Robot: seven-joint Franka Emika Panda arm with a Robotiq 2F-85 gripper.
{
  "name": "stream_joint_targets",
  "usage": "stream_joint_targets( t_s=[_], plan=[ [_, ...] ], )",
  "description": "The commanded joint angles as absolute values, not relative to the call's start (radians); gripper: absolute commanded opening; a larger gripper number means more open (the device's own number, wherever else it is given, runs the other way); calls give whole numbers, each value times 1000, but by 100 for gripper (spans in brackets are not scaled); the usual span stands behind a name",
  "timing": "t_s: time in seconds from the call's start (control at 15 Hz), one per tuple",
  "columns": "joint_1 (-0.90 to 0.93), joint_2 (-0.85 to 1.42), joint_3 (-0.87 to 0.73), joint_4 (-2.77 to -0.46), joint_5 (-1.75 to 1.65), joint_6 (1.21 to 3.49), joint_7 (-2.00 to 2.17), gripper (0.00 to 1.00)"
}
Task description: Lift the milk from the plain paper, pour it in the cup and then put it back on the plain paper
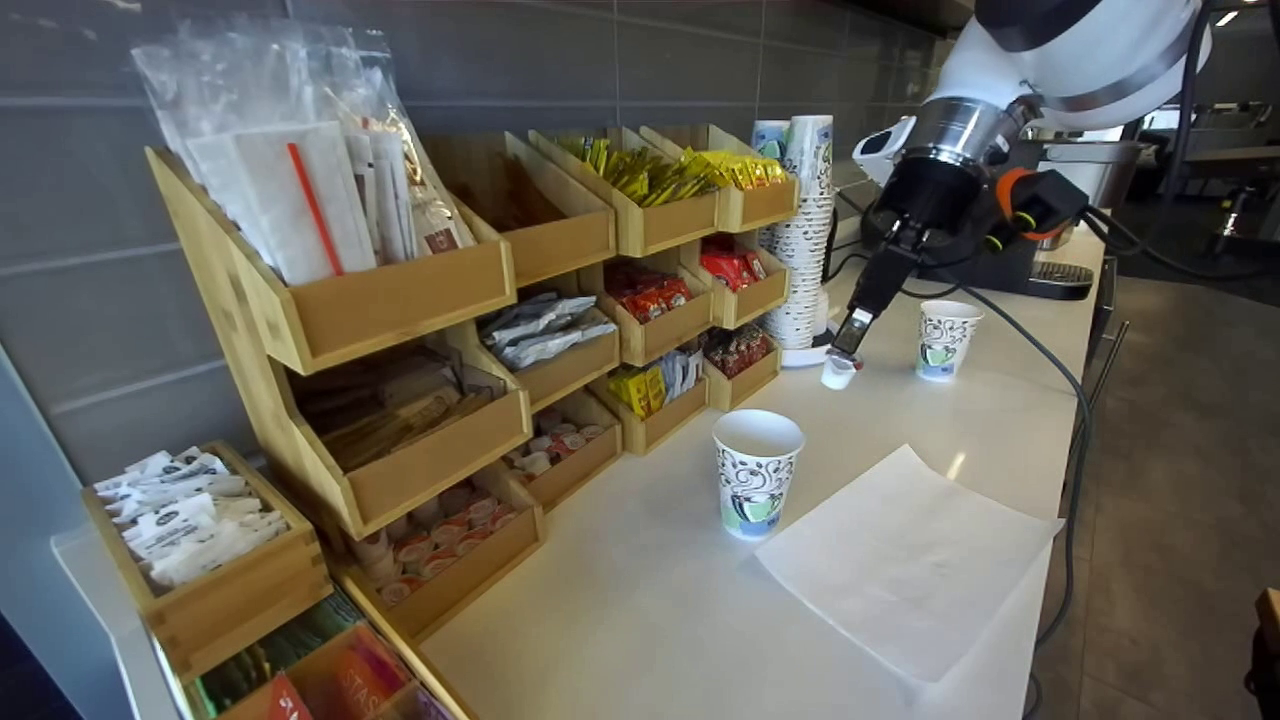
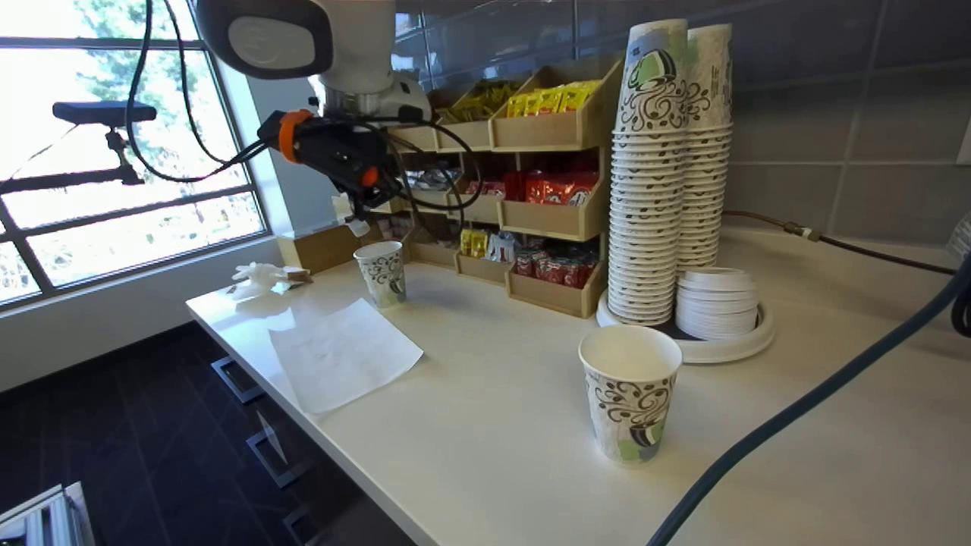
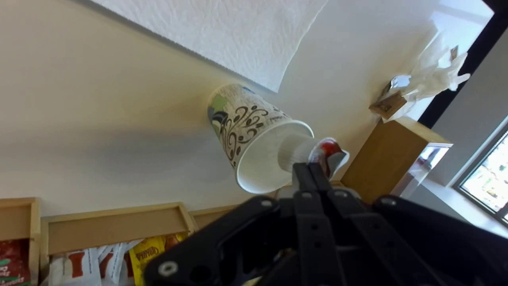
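The milk, a tiny white creamer pot (image 1: pixel 838 373), is held in the air above the counter. In the wrist view the pot (image 3: pixel 295 153) shows a red and silver foil lid bent partly open. My gripper (image 3: pixel 309 169) is shut on it at the lid edge. In an exterior view the gripper (image 1: pixel 850 345) points down with the pot at its tips. A patterned paper cup (image 1: pixel 757 475) stands upright beside the plain paper (image 1: pixel 910 560), also seen in an exterior view (image 2: pixel 381 273). In the wrist view the pot overlaps this cup's (image 3: pixel 254 131) mouth. The cup's contents are not visible.
A second paper cup (image 1: pixel 945 340) stands farther along the counter. Wooden bins (image 1: pixel 560 350) with packets line the wall. Stacked cups (image 2: pixel 648 189) and lids (image 2: pixel 717 303) stand on a round tray. Crumpled white wrapping (image 2: pixel 262 277) lies at the counter's end. A cable (image 2: pixel 804 387) hangs across the counter.
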State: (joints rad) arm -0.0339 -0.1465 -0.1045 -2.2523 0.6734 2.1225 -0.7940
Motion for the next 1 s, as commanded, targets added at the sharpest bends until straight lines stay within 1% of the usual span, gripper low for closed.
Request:
stream_joint_targets(
  t_s=[0.0, 0.53, 0.93],
  plan=[
    [-8, -133, -81, -2220, 685, 2172, -799, 0],
    [31, -133, -43, -2227, 670, 2257, -849, 0],
    [27, -137, -48, -2232, 671, 2234, -832, 2]
  ],
)
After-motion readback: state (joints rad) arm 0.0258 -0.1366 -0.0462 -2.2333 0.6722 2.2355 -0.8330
